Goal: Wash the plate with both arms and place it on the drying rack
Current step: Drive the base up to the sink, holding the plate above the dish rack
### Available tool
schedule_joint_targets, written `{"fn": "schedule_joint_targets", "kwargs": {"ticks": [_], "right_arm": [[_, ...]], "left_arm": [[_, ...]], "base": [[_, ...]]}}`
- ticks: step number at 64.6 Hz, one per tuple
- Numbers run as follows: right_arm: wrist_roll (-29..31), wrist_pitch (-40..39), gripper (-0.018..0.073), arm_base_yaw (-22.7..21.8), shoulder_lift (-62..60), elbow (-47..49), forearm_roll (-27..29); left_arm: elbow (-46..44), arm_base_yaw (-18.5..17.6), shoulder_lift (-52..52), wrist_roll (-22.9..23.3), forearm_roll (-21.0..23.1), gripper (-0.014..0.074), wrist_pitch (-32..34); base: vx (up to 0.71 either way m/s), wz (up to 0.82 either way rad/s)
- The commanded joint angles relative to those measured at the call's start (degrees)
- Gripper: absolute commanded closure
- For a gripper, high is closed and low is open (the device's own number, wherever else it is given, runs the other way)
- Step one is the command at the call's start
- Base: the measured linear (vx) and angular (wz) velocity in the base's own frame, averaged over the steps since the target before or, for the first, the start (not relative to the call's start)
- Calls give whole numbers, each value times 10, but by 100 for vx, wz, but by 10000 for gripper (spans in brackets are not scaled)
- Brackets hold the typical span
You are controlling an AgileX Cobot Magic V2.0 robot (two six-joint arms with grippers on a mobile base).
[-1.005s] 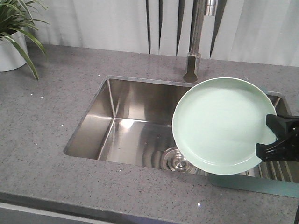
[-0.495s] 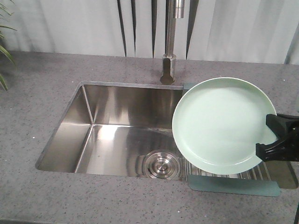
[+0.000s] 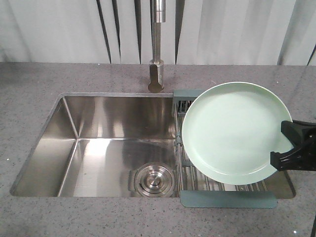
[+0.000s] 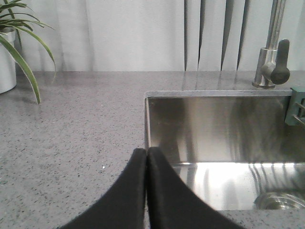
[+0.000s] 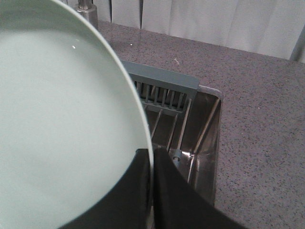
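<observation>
Mint-green plate (image 3: 232,131) pinched by right gripper (image 3: 285,145) over rack (image 3: 227,200), left gripper (image 4: 147,160) closed, empty; placing step, apparently needs lowering onto rods

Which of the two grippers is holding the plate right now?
The right gripper, clamped on the pale green plate at its rim, above the drying rack. The left gripper is shut on nothing, by the sink edge.

Plain pale mint-green on the plate (image 3: 229,131); dull teal-grey on the drying rack (image 3: 227,200) at 5 o'clock; shiny silver steel in the sink (image 3: 98,128); grey with fine pale speckles across the countertop (image 3: 44,79); black on the right gripper (image 3: 282,144) at 3 o'clock.
</observation>
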State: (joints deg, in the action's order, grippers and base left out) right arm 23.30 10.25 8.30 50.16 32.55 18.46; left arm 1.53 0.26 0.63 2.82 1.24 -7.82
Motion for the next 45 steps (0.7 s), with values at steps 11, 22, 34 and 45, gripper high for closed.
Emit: {"fn": "schedule_joint_targets", "kwargs": {"ticks": [11, 22, 34, 45], "right_arm": [[3, -43, 569, -1, -8, 15, 3], [3, -43, 569, -1, -8, 15, 3], [3, -43, 569, -1, -8, 15, 3], [3, -43, 569, -1, -8, 15, 3]], "left_arm": [[12, -2, 9, 5, 5, 602, 42], [12, -2, 9, 5, 5, 602, 42], [12, -2, 9, 5, 5, 602, 42], [12, -2, 9, 5, 5, 602, 42]], "base": [[3, -11], [1, -6], [0, 0], [0, 0]]}}
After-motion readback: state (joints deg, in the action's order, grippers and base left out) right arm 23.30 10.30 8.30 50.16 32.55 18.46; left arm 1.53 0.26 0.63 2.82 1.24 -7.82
